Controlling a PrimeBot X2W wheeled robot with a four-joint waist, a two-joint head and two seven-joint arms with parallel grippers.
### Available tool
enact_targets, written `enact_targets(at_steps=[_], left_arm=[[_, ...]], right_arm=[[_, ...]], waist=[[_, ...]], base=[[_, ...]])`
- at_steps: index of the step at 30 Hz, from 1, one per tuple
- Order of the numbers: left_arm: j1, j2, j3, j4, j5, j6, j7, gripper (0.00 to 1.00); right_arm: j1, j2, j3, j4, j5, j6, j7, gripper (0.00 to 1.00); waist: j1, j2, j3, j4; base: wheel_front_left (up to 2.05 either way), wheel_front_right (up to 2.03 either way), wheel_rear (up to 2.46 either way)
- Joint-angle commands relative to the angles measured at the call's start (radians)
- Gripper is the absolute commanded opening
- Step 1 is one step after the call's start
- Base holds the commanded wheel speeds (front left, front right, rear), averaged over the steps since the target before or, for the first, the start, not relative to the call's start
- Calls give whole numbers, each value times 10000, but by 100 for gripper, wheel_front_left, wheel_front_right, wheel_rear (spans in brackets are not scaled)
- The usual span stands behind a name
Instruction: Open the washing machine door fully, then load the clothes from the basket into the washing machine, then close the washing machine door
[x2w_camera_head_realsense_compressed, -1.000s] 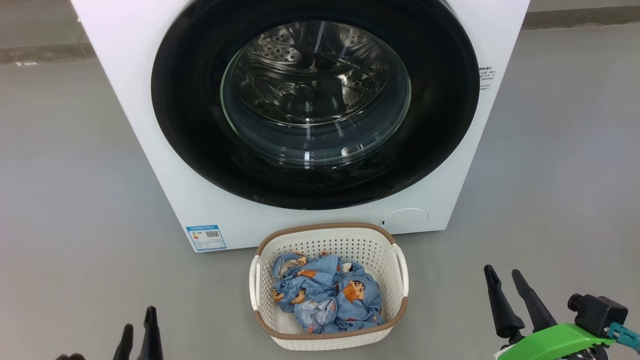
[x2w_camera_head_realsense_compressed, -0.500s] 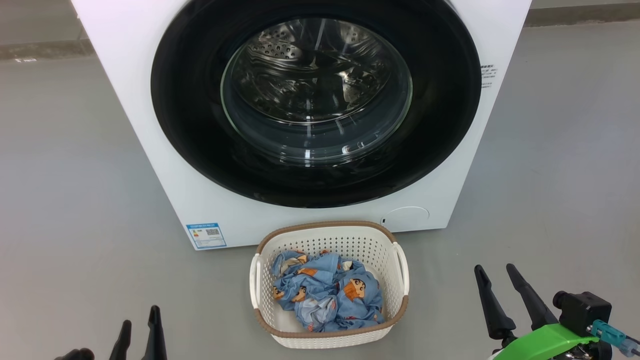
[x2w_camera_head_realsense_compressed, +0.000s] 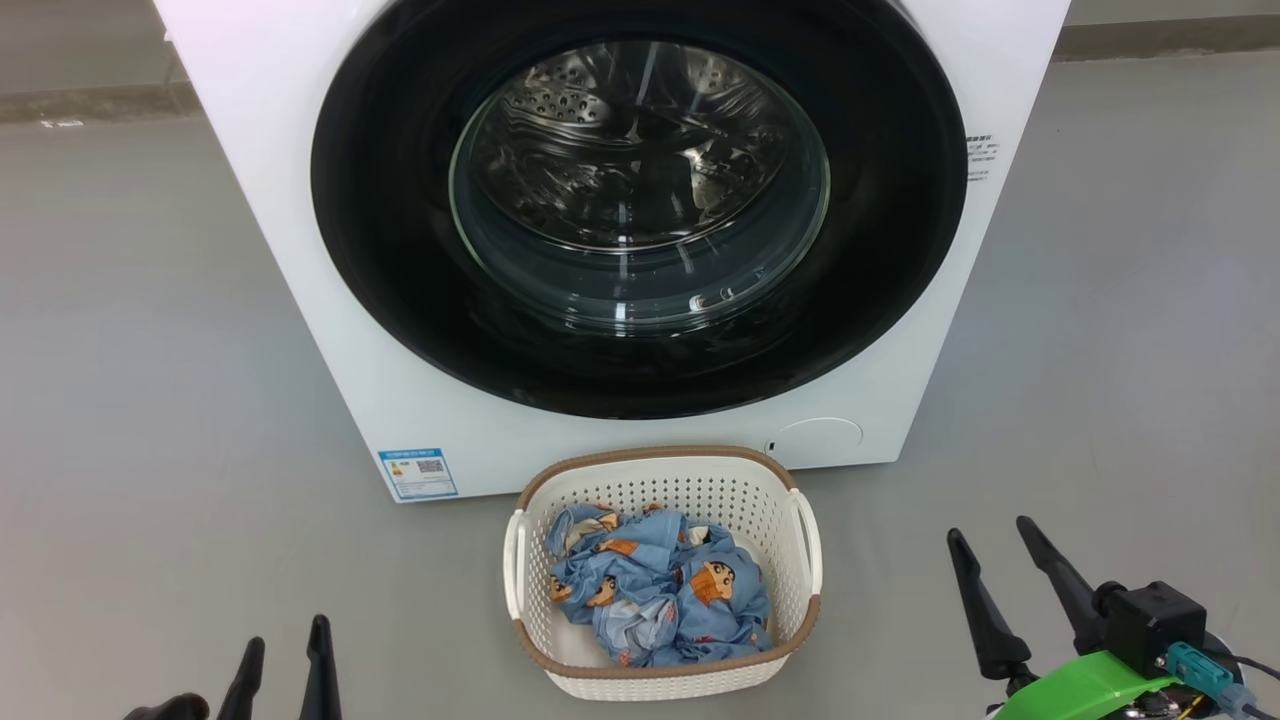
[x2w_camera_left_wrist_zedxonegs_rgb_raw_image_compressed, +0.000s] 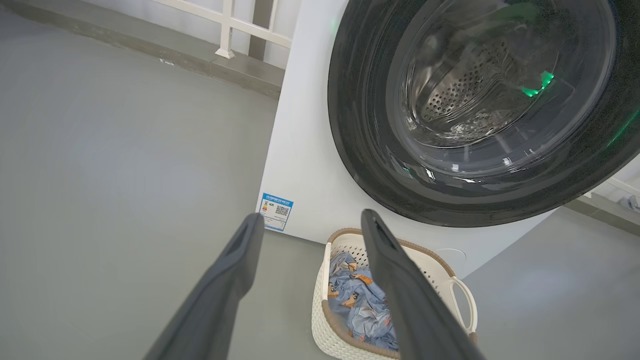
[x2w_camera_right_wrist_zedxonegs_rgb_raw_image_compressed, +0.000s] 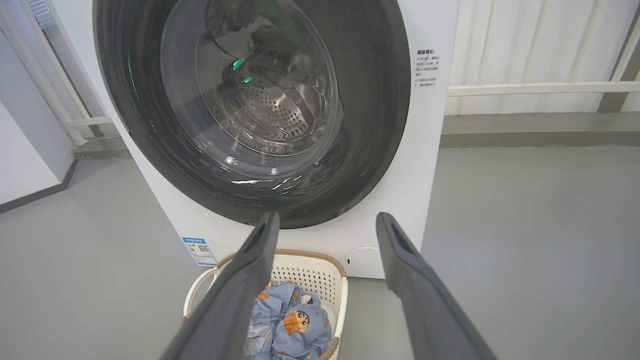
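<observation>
A: Nearest first. How do the grippers stand?
B: The left gripper is at the lower left of the head view, fingers spread, nothing between them. The right gripper is at the lower right, spread just the same and empty, over bare floor.
A: And the basket?
B: The basket stands on the floor between the two grippers and a little farther out, well apart from each. In the left wrist view it lies partly behind that view's right finger, and in the right wrist view partly behind the left one.
A: The clothes?
B: The clothes lie crumpled inside the basket, below its rim, spread over most of its floor. Neither gripper touches them.
A: Beyond that?
B: The washer stands just behind the basket, and I can't tell whether the two touch. A blue label sits at its lower left front corner. The door is shut, flush with the front, and the drum shows through its glass. A kerb runs along the floor's far edge behind it.
</observation>
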Motion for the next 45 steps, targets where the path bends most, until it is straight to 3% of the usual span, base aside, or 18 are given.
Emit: enact_targets(at_steps=[1, 13, 36, 45], left_arm=[[-461, 231, 267, -131, 343, -29, -207, 100], [-456, 253, 330, -37, 1526, -33, -561, 100], [-461, 215, 445, -80, 1531, -33, -561, 100], [-439, 208, 427, -158, 1473, -33, -561, 100]], right_arm=[[-163, -91, 96, -251, -376, -10, -180, 100], [60, 121, -520, 26, -1773, -11, -529, 100], [144, 157, -856, 198, -1888, -11, -529, 100], [108, 189, -833, 160, -1886, -11, -529, 100]], waist=[[0, 0, -10, 8], [0, 0, 0, -15], [0, 0, 1, -16], [0, 0, 69, -67]], base=[[0, 0, 0], [0, 0, 0], [1, 1, -2], [62, 62, -124]])
